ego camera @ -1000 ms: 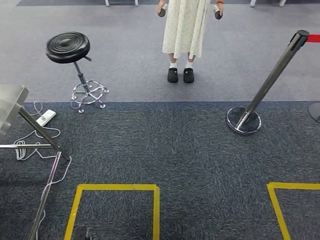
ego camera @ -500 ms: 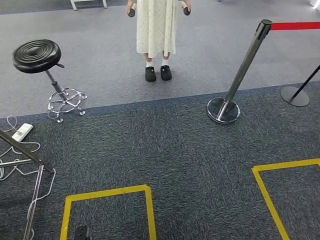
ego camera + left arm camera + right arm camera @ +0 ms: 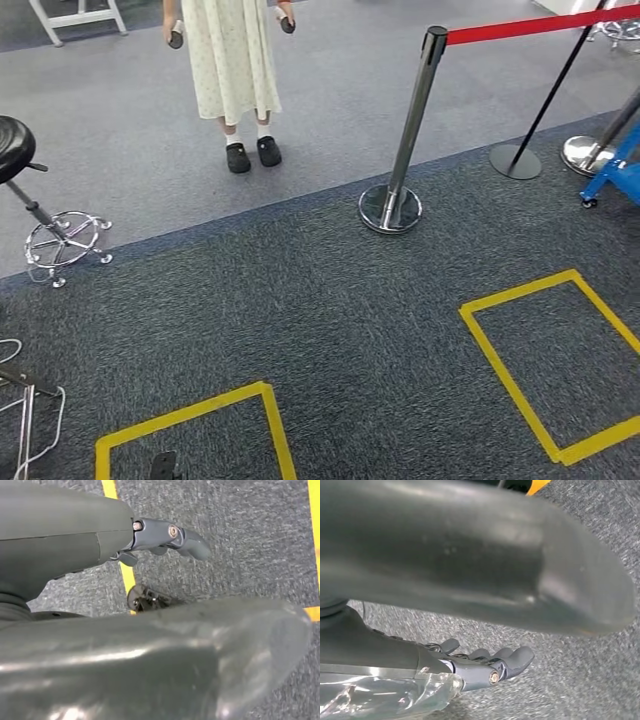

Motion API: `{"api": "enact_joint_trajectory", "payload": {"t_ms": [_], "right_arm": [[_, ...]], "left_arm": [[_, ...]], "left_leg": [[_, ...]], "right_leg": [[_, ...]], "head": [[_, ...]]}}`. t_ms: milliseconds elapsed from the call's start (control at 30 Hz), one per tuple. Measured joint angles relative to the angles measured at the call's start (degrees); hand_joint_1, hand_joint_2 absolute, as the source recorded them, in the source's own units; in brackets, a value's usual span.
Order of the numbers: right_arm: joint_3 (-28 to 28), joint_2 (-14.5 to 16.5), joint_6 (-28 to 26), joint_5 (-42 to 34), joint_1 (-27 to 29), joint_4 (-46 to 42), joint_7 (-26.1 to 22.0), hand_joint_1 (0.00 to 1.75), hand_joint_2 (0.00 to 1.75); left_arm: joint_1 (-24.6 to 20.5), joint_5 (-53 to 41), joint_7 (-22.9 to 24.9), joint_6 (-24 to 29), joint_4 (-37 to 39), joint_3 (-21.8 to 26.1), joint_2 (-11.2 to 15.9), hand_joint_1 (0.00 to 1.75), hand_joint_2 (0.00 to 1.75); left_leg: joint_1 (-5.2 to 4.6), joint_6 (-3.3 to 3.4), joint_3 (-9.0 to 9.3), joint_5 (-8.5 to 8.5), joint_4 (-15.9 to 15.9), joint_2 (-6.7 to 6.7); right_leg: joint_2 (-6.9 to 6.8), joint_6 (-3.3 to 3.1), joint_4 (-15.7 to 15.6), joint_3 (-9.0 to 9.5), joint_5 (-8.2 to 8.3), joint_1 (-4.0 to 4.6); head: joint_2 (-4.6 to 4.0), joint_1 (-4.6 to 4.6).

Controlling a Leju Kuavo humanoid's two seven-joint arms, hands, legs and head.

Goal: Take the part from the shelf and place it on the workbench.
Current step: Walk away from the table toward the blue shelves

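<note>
I count two yellow tape squares on the dark carpet — one near me [image 3: 275, 430], one to the right [image 3: 513, 375]. One black round stool on a chrome base [image 3: 15, 150], three stanchion bases — chrome [image 3: 389, 208], black [image 3: 515, 160], chrome [image 3: 585, 155] — and one person in a pale dress [image 3: 226, 60].

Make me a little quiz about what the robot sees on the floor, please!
1. True or false: the black stool stands on the lighter grey floor.
2. What colour is the belt on the metal stanchion post?
3. The person stands: A) inside a yellow tape square, B) on the lighter grey floor beyond the dark carpet, C) on the stool.

Key: 1 true; 2 red; 3 B.
</note>
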Motion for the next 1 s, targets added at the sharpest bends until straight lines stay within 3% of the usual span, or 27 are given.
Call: {"api": "enact_joint_trajectory", "payload": {"t_ms": [33, 100, 167, 233, 300, 333, 367, 400, 467, 533, 600, 667, 733, 800, 833, 867, 933, 1000], "right_arm": [[0.0, -0.01, 0.0, 0.01, 0.03, 0.0, 0.0, 0.0, 0.0], [0.0, -0.01, 0.01, 0.02, 0.29, 0.01, 0.01, 0.0, 0.0], [0.0, -0.01, 0.0, 0.03, 0.46, 0.01, 0.02, 0.0, 0.0], [0.0, -0.01, -0.01, 0.05, 0.25, 0.01, 0.02, 0.0, 0.0], [0.0, -0.01, -0.01, 0.07, 0.12, 0.02, 0.02, 0.0, 0.0], [0.0, -0.01, -0.01, 0.08, 0.18, 0.01, 0.02, 0.0, 0.0], [0.0, -0.01, -0.01, 0.09, 0.26, 0.02, 0.02, 0.0, 0.0], [0.0, -0.01, -0.01, 0.09, 0.32, 0.01, 0.02, 0.0, 0.0], [0.0, 0.0, -0.01, 0.11, 0.25, 0.02, 0.03, 0.0, 0.0], [0.0, 0.01, -0.02, 0.15, 0.12, 0.02, 0.05, 0.0, 0.0], [0.0, 0.02, -0.03, 0.2, 0.16, 0.02, 0.09, 0.0, 0.0], [0.0, 0.02, -0.03, 0.32, 0.24, 0.02, 0.11, 0.0, 0.0], [0.0, 0.02, -0.01, 0.55, 0.11, 0.02, 0.11, 0.0, 0.0], [0.0, 0.02, 0.01, 0.76, 0.04, 0.02, 0.11, 0.0, 0.0], [-0.01, 0.02, 0.01, 0.82, 0.1, 0.02, 0.11, 0.0, 0.0], [-0.01, 0.02, 0.01, 0.84, 0.15, 0.02, 0.11, 0.0, 0.0], [-0.02, 0.03, 0.01, 0.87, 0.16, 0.02, 0.11, 0.0, 0.0], [-0.02, 0.03, 0.0, 0.89, 0.03, 0.01, 0.12, 0.0, 0.0]], "left_arm": [[-0.02, 0.02, 0.04, 0.01, 0.04, 0.0, -0.05, 0.0, 0.0], [-0.07, 0.08, 0.13, 0.02, 0.06, 0.0, -0.11, 0.0, 0.0], [-0.08, 0.1, 0.15, 0.02, 0.06, 0.0, -0.15, 0.0, 0.0], [0.08, 0.1, 0.15, 0.02, 0.07, 0.02, -0.17, 0.0, 0.0], [0.25, 0.09, 0.16, 0.04, 0.08, 0.04, -0.16, 0.0, 0.0], [0.25, 0.07, 0.16, 0.05, 0.08, 0.04, -0.15, 0.0, 0.0], [0.22, 0.05, 0.17, 0.06, 0.08, 0.04, -0.15, 0.0, 0.0], [0.19, 0.03, 0.17, 0.07, 0.08, 0.04, -0.16, 0.0, 0.0], [0.17, -0.02, 0.17, 0.08, 0.08, 0.03, -0.17, 0.0, 0.0], [0.11, -0.07, 0.19, 0.1, 0.08, 0.03, -0.14, 0.0, 0.0], [-0.01, -0.08, 0.21, 0.1, 0.08, 0.02, -0.12, 0.0, 0.0], [-0.11, -0.09, 0.21, 0.1, 0.08, -0.01, -0.14, 0.0, 0.0], [-0.1, -0.11, 0.22, 0.1, 0.09, -0.02, -0.11, 0.0, 0.0], [0.03, -0.1, 0.23, 0.13, 0.1, -0.01, -0.03, 0.0, 0.0], [0.07, -0.1, 0.25, 0.14, 0.1, 0.0, 0.01, 0.0, 0.0], [0.08, -0.1, 0.26, 0.16, 0.1, 0.0, 0.03, 0.0, 0.0], [0.03, -0.1, 0.28, 0.17, 0.11, 0.0, 0.07, 0.0, 0.0], [-0.02, -0.1, 0.28, 0.17, 0.16, -0.01, 0.05, 0.0, 0.0]], "left_leg": [[0.05, 0.22, 0.32, -0.07, -0.95, -0.7], [-0.11, 1.07, 0.41, -0.04, -1.27, 0.28], [-0.17, 1.96, 0.48, 0.1, -1.41, 1.67], [-0.42, 2.49, 0.53, 0.03, -1.45, 3.34], [-0.71, 2.7, 0.57, -0.11, -1.43, 5.17], [-0.78, 2.72, 0.62, -0.19, -1.41, 5.97], [-0.82, 2.67, 0.74, -0.3, -1.41, 6.7], [-0.83, 2.56, 0.94, -0.44, -1.4, 7.36], [-1.08, 2.07, 1.4, -0.85, -1.34, 8.51], [-1.33, 1.48, 1.75, -1.09, -1.36, 9.38], [-1.24, 0.85, 2.06, -1.19, -1.57, 10.12], [-1.04, 0.18, 1.77, -2.45, -0.28, 8.66], [-0.96, -0.19, -0.78, -5.67, 5.39, 6.09], [-0.95, -0.28, -4.46, -8.33, 12.39, 5.19], [-0.93, -0.28, -5.5, -8.21, 13.94, 5.08], [-0.89, -0.27, -5.48, -6.94, 13.26, 5.0], [-0.58, -0.36, -2.9, -2.52, 6.95, 3.72], [-0.15, -0.29, -0.11, -0.09, 0.48, 1.28]], "right_leg": [[0.57, 0.4, 0.0, -0.35, 0.09, -0.05], [1.17, 1.08, -0.19, -0.83, 0.31, -0.34], [-1.22, 1.49, 1.93, -1.88, -1.04, -0.24], [-4.75, 1.65, 8.59, -5.02, -4.67, -0.01], [-6.07, 1.72, 15.23, -8.15, -7.36, -0.02], [-6.28, 1.71, 16.14, -8.48, -7.32, -0.02], [-6.52, 1.67, 14.69, -7.55, -6.2, -0.02], [-7.08, 1.6, 11.28, -5.57, -4.44, 0.0], [-9.58, 1.31, 3.7, -1.29, -1.76, 0.18], [-10.72, 0.88, 0.7, 0.27, -1.18, 0.44], [-9.35, 0.26, 0.5, 0.14, -0.96, 0.46], [-8.05, -0.43, 0.11, 0.29, -0.66, 0.21], [-6.74, -0.9, -0.08, 0.42, -0.47, 0.02], [-5.27, -1.09, -0.07, 0.37, -0.43, 0.02], [-4.45, -1.08, -0.07, 0.38, -0.43, 0.0], [-3.65, -1.03, -0.06, 0.41, -0.41, -0.04], [-1.99, -0.68, -0.03, 0.46, -0.32, -0.23], [-0.52, 0.02, 0.2, 0.15, -0.29, -0.2]], "head": [[0.0, -0.09], [0.0, -0.05], [0.0, 0.35], [0.0, 0.81], [0.0, 0.95], [0.0, 0.96], [0.0, 0.95], [0.0, 0.97], [0.0, 0.96], [0.0, 0.8], [0.0, 0.69], [0.0, 0.52], [0.0, 0.24], [0.0, 0.12], [0.0, 0.11], [0.0, 0.11], [0.0, 0.1], [0.0, 0.02]]}}
